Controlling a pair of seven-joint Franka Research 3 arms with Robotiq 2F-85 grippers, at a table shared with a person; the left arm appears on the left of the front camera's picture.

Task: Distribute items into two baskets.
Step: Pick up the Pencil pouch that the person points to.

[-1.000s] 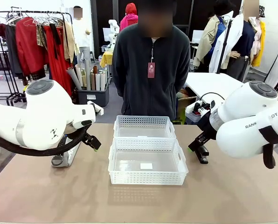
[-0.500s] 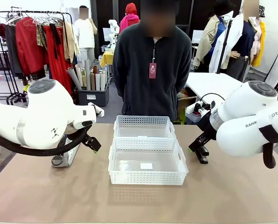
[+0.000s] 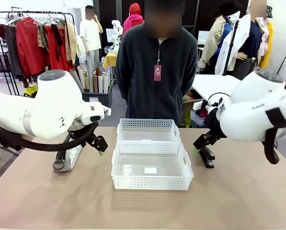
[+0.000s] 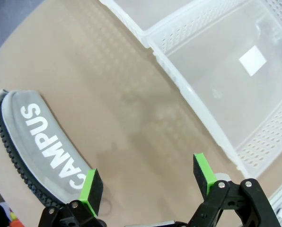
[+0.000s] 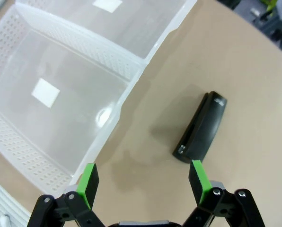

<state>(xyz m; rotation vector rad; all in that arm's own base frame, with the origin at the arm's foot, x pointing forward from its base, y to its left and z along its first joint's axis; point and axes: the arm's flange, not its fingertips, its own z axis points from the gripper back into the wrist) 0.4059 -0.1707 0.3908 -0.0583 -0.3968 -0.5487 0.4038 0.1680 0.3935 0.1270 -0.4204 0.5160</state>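
Pouch point(image 4: 37, 137) lies on the tabletop point(image 3: 143, 208), left of the baskets point(image 3: 151, 183). It looks soft and light; pinch its middle. Stapler point(image 5: 202, 126) sits right of them, hard and smooth; grip its long sides. Left claw point(image 4: 148, 177) and right claw point(image 5: 143, 182) hang wide open, holding nothing.

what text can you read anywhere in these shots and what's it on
"CAMPUS": white letters on the grey pouch.
"ANK" and "OT": parts of a print on the right arm; the rest is hidden.
Red tag on the person: too small to read.
White sticker in the basket: no print can be made out.
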